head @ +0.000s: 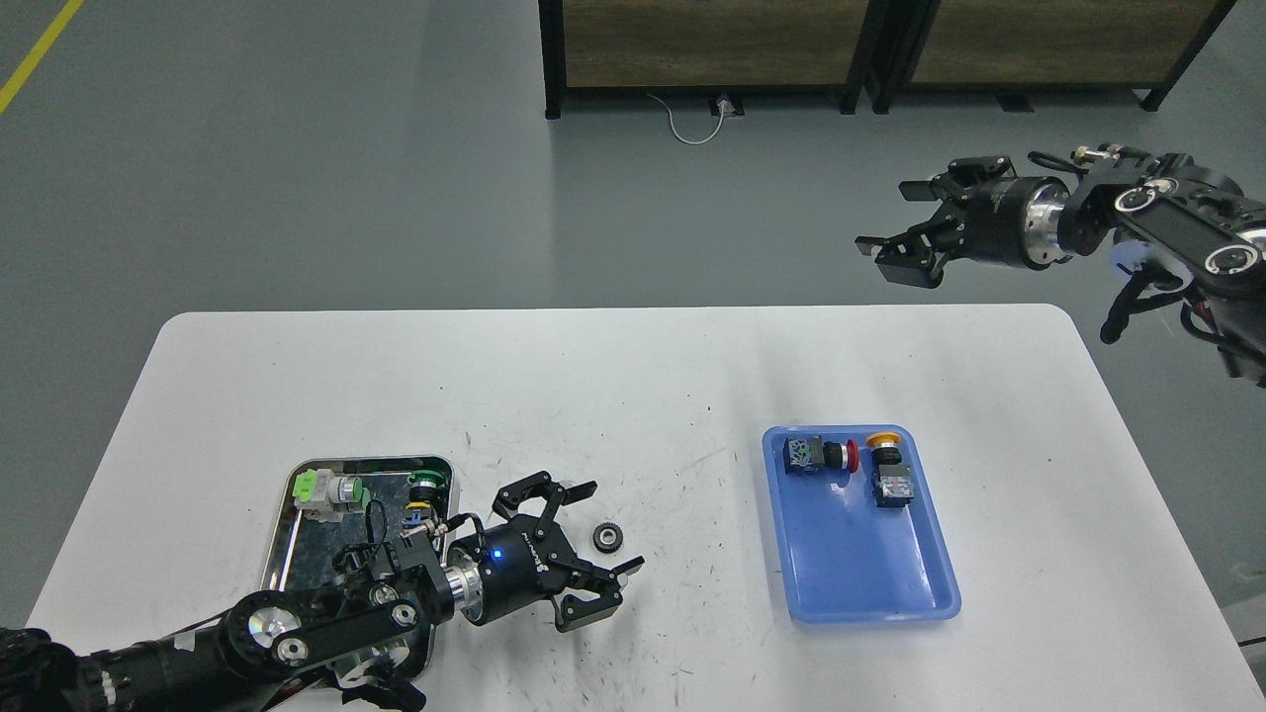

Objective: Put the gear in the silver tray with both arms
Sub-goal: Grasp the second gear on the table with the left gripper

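Grey floor all round; dark-framed wooden cabinets (712, 44) along the far wall, a white cable (692, 124) trailing on the floor below them. White desk (633, 386) with rounded corners fills the lower view, its top scuffed with fine dark marks.

Silver tray (287, 524) sits at the desk's left front, partly covered by the left arm. In its far end: a green-and-white switch part (326, 489) at the left corner, a green-capped part (425, 489) at the right corner.

Gear (606, 537): small, dark, toothed, lying flat on the bare desk, right of the silver tray and outside it.

Left claw (593, 539): low over the desk, fingers spread wide, pointing right. The gear lies between the fingertips, apart from both as far as can be told. Blue light on the wrist body.

Blue tray (860, 534) at right of centre, well apart from the gear. Two push-button units at its far end: one red-capped (821, 456) lying sideways, one yellow-capped (887, 465).

Right claw (905, 232): raised high, beyond the desk's far right corner, over the floor, fingers wide, holding nothing, pointing left.
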Robot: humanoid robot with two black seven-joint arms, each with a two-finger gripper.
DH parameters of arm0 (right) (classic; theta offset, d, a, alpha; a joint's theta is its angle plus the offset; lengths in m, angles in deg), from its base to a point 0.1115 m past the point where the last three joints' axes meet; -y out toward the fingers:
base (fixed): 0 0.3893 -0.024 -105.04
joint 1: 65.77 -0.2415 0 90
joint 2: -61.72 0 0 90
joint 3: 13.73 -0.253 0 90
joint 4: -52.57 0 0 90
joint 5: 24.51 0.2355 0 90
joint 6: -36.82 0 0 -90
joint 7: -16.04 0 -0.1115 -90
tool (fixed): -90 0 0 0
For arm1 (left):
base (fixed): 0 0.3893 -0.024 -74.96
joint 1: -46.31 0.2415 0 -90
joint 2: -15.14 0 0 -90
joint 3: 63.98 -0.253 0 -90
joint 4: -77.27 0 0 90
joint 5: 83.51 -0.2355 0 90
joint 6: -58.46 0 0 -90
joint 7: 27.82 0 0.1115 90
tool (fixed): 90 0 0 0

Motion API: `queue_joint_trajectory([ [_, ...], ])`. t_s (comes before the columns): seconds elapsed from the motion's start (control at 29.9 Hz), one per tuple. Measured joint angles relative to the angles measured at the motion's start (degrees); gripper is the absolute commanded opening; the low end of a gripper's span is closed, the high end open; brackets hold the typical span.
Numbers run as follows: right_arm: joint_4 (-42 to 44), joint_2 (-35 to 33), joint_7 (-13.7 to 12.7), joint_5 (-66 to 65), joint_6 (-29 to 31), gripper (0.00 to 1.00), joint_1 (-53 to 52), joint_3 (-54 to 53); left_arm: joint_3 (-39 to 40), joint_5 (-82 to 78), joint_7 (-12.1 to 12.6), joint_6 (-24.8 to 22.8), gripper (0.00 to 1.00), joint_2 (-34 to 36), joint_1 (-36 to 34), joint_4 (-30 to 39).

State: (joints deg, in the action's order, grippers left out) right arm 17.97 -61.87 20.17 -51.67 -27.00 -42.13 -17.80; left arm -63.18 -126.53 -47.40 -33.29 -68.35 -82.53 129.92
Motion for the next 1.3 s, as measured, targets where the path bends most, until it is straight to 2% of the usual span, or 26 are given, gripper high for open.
queue_joint_trajectory([
  [0.47,0.3,-0.2,0.0,-0.1,0.0,0.82,0.2,0.0,-0.5,0.0,-0.8,0.3,0.94,-2.9,0.4,-5.7],
  [0.87,0.4,-0.1,0.0,-0.3,0.0,0.82,0.2,0.1,-1.4,0.1,-0.7,0.3,0.66,-4.9,0.4,-8.6],
  [1.3,0.8,0.0,0.0,-0.7,0.0,0.82,0.5,0.1,-1.9,0.1,-0.7,0.0,0.49,-4.4,0.4,-9.1],
])
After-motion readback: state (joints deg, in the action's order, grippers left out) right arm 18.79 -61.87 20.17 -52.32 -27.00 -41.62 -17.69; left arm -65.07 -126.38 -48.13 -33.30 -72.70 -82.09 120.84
